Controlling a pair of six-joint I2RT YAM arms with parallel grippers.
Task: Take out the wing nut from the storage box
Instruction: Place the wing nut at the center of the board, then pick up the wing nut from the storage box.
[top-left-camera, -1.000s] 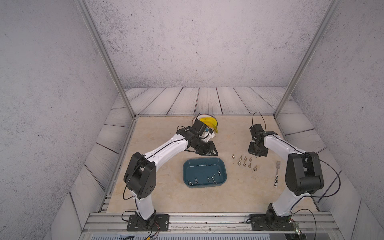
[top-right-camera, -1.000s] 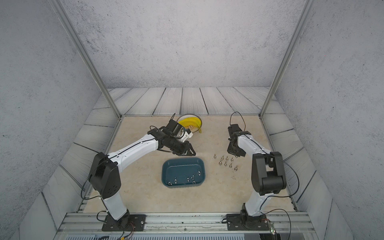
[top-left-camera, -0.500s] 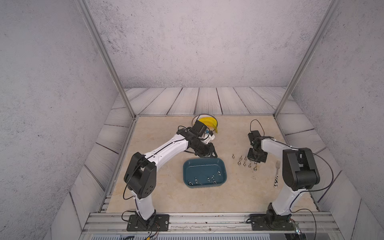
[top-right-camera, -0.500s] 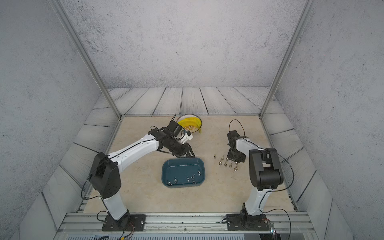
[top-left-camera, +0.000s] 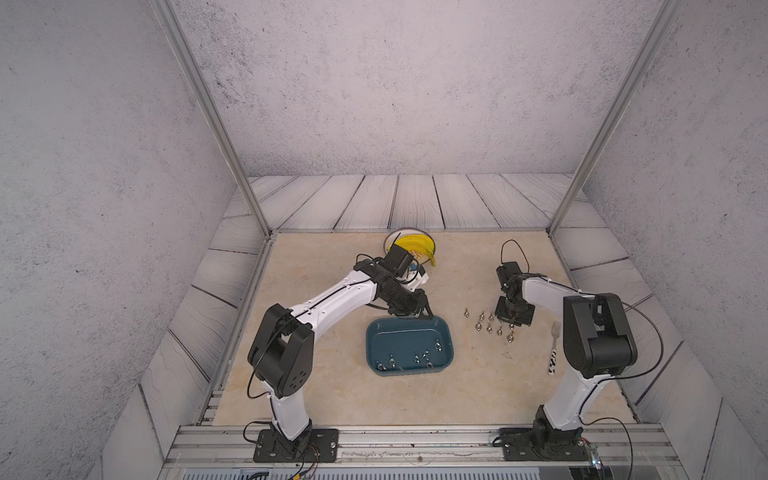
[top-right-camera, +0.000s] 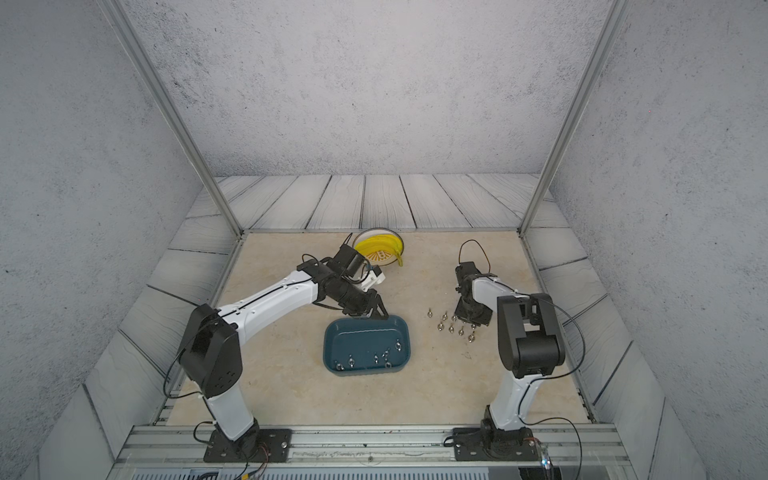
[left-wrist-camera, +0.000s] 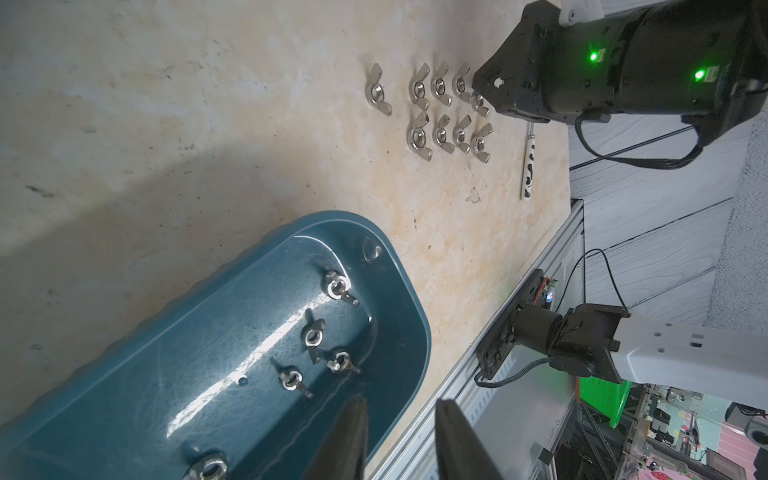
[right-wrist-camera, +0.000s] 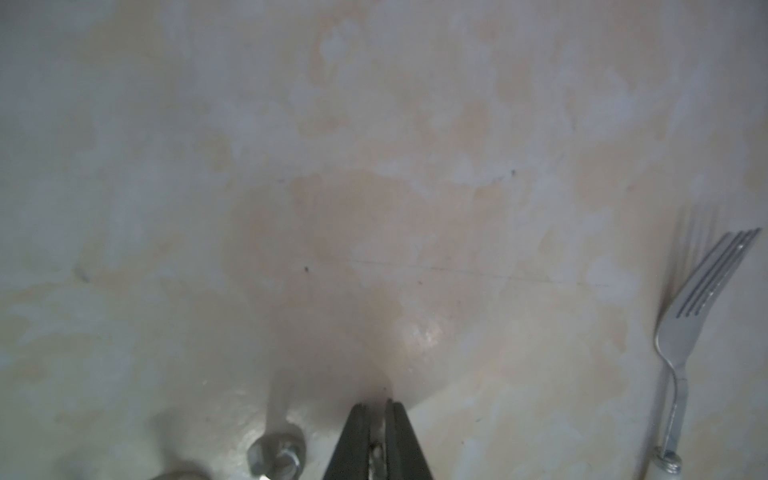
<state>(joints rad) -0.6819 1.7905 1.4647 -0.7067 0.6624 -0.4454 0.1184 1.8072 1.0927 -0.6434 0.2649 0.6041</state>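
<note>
The storage box (top-left-camera: 376, 332) (top-right-camera: 332, 336) (left-wrist-camera: 124, 332) is a shallow teal tray at mid-table, with several wing nuts (top-left-camera: 415, 359) (top-right-camera: 376, 357) (left-wrist-camera: 311, 332) lying inside. My left gripper (top-left-camera: 419, 313) (left-wrist-camera: 399, 415) hangs over the box's far rim, open, nothing between its fingers. To the right of the box, several wing nuts (top-left-camera: 488, 328) (left-wrist-camera: 440, 108) lie in rows on the table. My right gripper (top-left-camera: 512, 322) (right-wrist-camera: 377, 409) is down at the rows' right end. Its jaws stand a slit apart with a wing nut (right-wrist-camera: 376, 451) between them.
A fork (top-left-camera: 555, 345) (right-wrist-camera: 690, 316) with a spotted handle lies right of the rows. A plate (top-right-camera: 384, 259) with yellow bananas stands at the back, behind my left wrist. Another wing nut (right-wrist-camera: 276, 453) lies close beside my right fingers.
My right gripper has come down and forward to the table beside the rows of wing nuts, and its jaws have parted slightly. My left arm has barely moved.
</note>
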